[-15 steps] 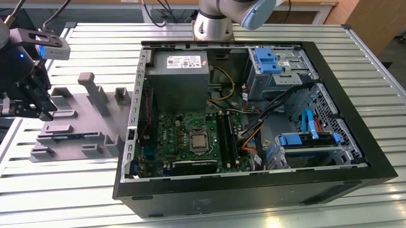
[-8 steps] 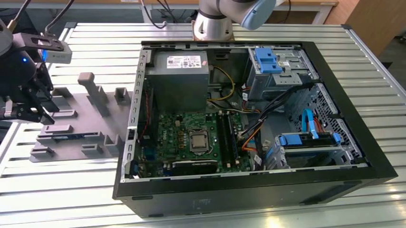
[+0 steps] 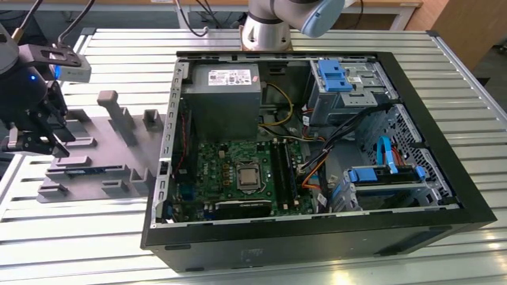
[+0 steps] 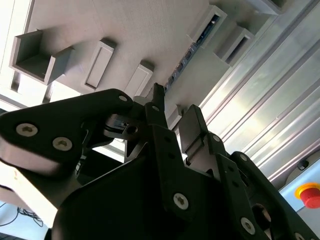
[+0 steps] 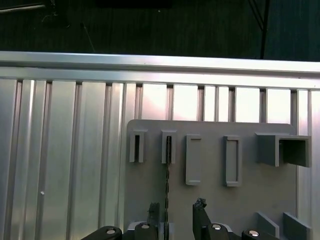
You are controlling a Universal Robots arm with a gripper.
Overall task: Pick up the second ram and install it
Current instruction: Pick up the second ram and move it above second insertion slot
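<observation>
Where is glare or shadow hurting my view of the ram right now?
First wrist view: the table slats behind the grey fixture plate wash out white, yet the second ram stands as a dark edge-on line against the plate. Second wrist view: glare streaks the slats, and the tool is a dark silhouette. Exterior view: one bright reflection on the slats, far from the ram.

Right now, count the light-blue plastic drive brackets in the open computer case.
2. One light-blue plastic bracket sits on the grey metal drive cage high in the exterior view; the other bracket on the lower-right cage. Others may be hidden.
</observation>
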